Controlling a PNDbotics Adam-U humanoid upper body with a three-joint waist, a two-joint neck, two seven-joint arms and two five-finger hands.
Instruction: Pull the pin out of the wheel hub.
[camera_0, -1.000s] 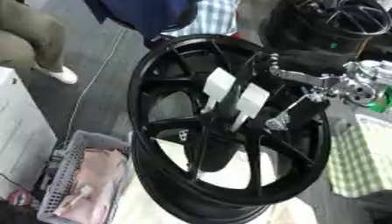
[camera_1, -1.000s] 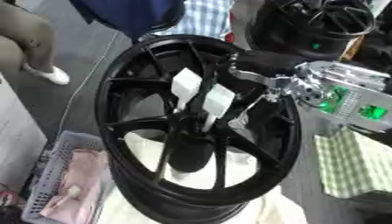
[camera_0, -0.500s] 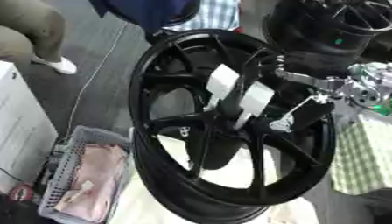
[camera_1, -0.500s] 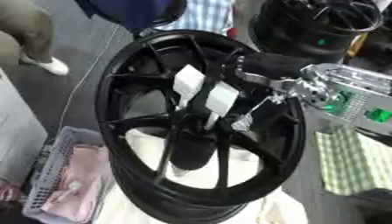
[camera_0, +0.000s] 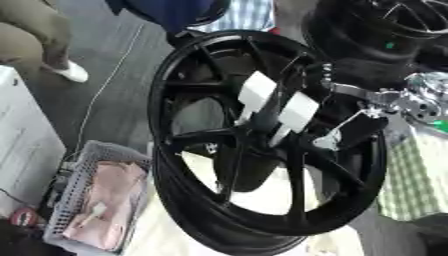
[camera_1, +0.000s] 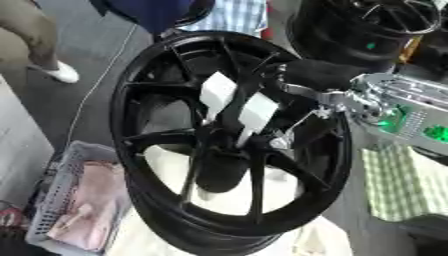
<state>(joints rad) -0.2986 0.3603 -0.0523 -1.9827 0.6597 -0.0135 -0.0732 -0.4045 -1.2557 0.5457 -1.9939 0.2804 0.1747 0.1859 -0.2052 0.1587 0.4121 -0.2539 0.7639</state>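
Robot hand, the right one, reaches in from the right over the black wheel hub, its fingers at the white-tagged pin in the centre; whether they grip cannot be told. Left and nearer stands a grey basket. Beyond, another dark wheel.

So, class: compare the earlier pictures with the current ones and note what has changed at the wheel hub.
Little changed. The right hand still reaches from the right to the hub of the black spoked wheel, fingers by the white tabs. The framing shift looks like camera movement. The grey basket stayed put.
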